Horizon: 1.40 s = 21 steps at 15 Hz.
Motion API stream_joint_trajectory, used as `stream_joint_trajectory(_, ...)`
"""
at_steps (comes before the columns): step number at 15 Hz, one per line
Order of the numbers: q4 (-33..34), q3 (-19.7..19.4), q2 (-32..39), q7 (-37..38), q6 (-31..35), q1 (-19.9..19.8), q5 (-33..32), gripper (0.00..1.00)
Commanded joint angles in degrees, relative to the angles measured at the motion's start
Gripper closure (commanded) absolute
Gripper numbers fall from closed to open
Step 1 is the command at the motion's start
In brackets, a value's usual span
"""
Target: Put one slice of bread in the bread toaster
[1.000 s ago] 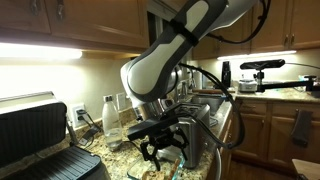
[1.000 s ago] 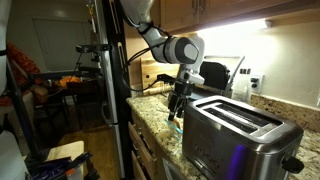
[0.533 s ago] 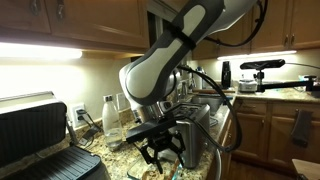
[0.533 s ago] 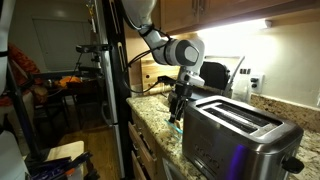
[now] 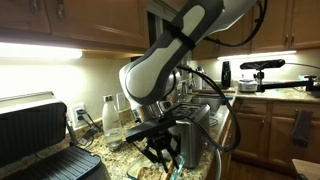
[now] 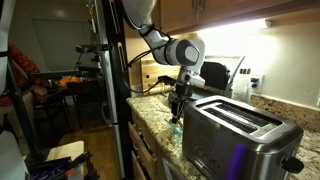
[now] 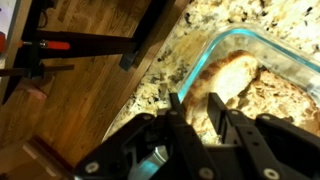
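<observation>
In the wrist view a tan-brown slice of bread (image 7: 238, 72) lies in a clear glass dish (image 7: 232, 38) on the speckled granite counter. My gripper (image 7: 195, 108) reaches down into the dish, and its two black fingers (image 7: 176, 108) stand close together with the edge of the slice filling the gap between them. In both exterior views the gripper (image 5: 163, 152) (image 6: 177, 112) points down at the counter right beside the shiny steel bread toaster (image 6: 240, 130) (image 5: 200, 132), whose top slots are empty. The bread itself shows under the gripper in exterior view 1.
A black-and-silver hinged grill (image 5: 40, 135) stands open at the counter's end. A bottle (image 5: 110, 115) stands against the wall behind the arm. The counter edge drops to a wooden floor (image 7: 60, 110) with black stand legs (image 7: 90, 42). A person (image 6: 20, 75) is in the background.
The jaws have closed in from wide open onto the edge of the slice. The arm has barely moved.
</observation>
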Motion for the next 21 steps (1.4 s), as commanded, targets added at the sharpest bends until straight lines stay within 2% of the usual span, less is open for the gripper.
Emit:
stream_joint_trajectory(1,0.05,-1.02,0.09,0.56,0.78,1.19,-0.05,0.9)
stream_joint_trajectory(6,0.98,-1.17,0.17,0.51,0.47,1.18,-0.21,0.91)
stream_joint_trajectory(10,4.37,-1.34,0.5,-0.71,-0.69,1.37,-1.68,0.92)
stream_joint_trajectory(12,5.56,-1.53,-0.08,-1.04,-0.7,1.47,-3.05,0.97)
stream_joint_trajectory(13,6.01,-1.64,-0.41,-1.06,-0.91,1.51,-3.67,0.94)
stream_joint_trajectory(21,7.7,-1.34,-1.44,-4.44,-0.41,1.47,-5.07,0.94)
